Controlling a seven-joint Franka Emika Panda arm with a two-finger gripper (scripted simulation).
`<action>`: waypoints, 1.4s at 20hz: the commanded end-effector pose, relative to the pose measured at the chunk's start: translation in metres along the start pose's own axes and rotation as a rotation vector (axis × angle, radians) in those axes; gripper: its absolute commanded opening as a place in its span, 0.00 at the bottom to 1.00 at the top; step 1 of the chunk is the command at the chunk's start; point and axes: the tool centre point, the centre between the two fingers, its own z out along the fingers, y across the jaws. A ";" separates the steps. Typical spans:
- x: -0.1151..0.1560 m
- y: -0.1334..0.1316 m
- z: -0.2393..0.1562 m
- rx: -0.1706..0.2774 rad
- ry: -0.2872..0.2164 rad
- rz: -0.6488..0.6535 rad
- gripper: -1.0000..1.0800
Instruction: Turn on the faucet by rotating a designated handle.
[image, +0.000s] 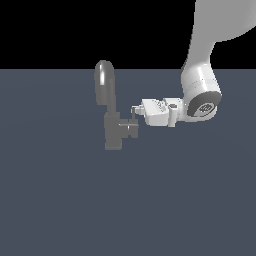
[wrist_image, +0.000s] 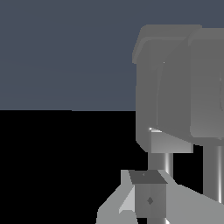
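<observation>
I see the faucet (image: 111, 111) standing on the dark table (image: 60, 200), just ahead of my hand (image: 135, 109), its arched spout rising above the blocky body. The handle (image: 131, 128) sticks out from the body toward the hand, and its thin upright pin sits right at the fingertips.

The exterior view gives me the whole layout: spout, body, stub and the arm together. The wrist view shows only a close grey mass of the faucet (wrist_image: 175, 87) with two upright posts beneath it, and one finger (wrist_image: 148, 197) of the hand pressed up near a post; I cannot say which post is the pin.

The fingertips are small and blurred in the exterior view, and the wrist view cuts off most of the hand, so I cannot tell how far it is open or whether it grips the pin.

The hand lies roughly level, pointing at the faucet, with the white arm (image: 200, 85) bending down from above behind it.
</observation>
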 end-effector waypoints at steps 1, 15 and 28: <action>0.000 0.000 0.000 0.000 0.000 0.000 0.00; -0.008 0.037 0.000 0.000 0.000 0.000 0.00; -0.001 0.067 0.000 0.003 0.003 -0.007 0.00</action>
